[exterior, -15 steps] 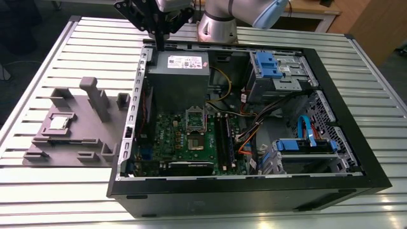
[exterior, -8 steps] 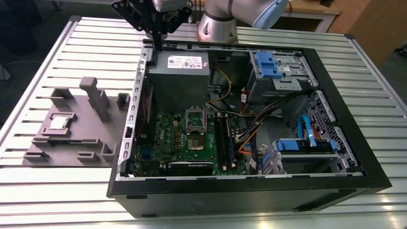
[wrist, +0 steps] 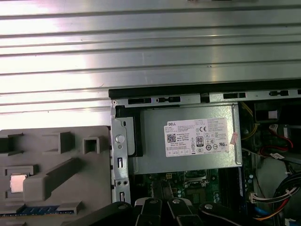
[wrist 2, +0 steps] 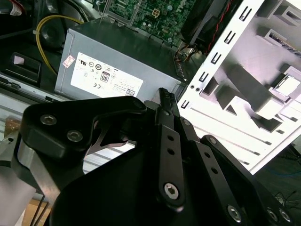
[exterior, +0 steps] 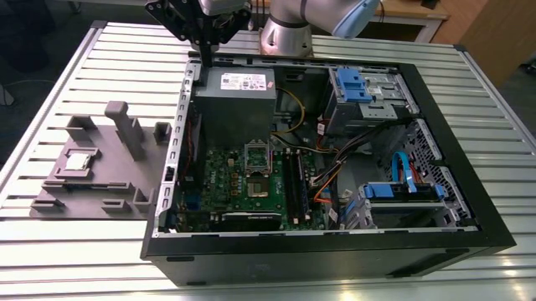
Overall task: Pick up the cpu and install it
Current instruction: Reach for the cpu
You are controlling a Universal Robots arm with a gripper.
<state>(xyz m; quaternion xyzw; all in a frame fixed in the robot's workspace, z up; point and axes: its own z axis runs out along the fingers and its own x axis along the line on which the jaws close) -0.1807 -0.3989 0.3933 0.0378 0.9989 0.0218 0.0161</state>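
Note:
The cpu point(exterior: 77, 161) is a small silvery square lying in a recess of the grey fixture point(exterior: 100, 169) at the exterior view's left, outside the computer case. It also shows as the cpu point(wrist: 18, 182) in the first wrist view and the cpu point(wrist 2: 286, 84) in the second wrist view. The green motherboard point(exterior: 251, 182) lies inside the case, its metal-framed socket point(exterior: 258, 187) with a dark centre. My gripper point(exterior: 204, 45) hangs above the case's far corner, over the grey power supply point(exterior: 235, 94). It is shut with nothing in it, fingers point(wrist 2: 164, 101) together. It is well apart from the cpu.
The black open case point(exterior: 469, 207) takes up the table's middle and the exterior view's right, with blue drive brackets point(exterior: 402, 191) and loose cables point(exterior: 335, 175). The fixture carries upright grey blocks point(exterior: 125, 128). The slatted metal table point(exterior: 84, 63) is bare beyond the fixture.

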